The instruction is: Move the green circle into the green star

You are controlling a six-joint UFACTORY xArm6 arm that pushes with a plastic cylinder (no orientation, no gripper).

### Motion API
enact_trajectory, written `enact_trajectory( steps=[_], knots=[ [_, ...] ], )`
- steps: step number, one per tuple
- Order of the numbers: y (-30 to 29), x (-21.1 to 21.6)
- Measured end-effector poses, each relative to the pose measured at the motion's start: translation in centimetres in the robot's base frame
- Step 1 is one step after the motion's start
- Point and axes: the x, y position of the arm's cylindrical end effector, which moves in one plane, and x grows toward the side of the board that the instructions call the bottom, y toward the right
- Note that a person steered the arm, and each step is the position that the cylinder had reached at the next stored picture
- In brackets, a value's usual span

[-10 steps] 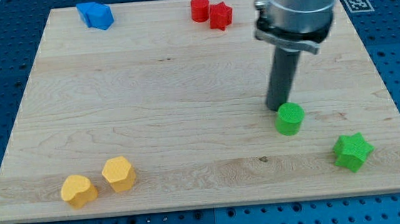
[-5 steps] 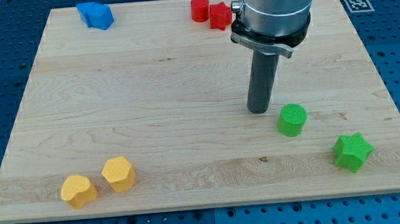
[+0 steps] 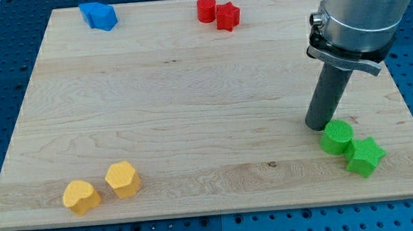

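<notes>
The green circle [image 3: 336, 136] sits near the view's bottom right and touches the green star [image 3: 365, 155], which lies just to its lower right. My tip [image 3: 318, 125] rests on the board right against the circle's upper left side. The dark rod rises from there to the grey arm body at the view's top right.
A red circle [image 3: 206, 9] and a red star [image 3: 227, 16] sit together at the view's top centre. Two blue blocks [image 3: 98, 15] sit at the top left. Two yellow blocks [image 3: 122, 179] [image 3: 81, 196] sit at the bottom left. The wooden board [image 3: 153, 97] lies on a blue perforated table.
My tip went round to the circle's upper left, then swept right and down. The green circle slid right and down until it met the green star.
</notes>
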Motion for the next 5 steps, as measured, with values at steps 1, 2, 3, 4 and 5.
enact_trajectory(
  steps=[1, 2, 3, 4, 5],
  knots=[
    [-2.9, -0.1],
    [-8.7, 0.3],
    [-15.6, 2.0],
    [-19.6, 4.4],
    [-19.6, 5.8]
  ],
)
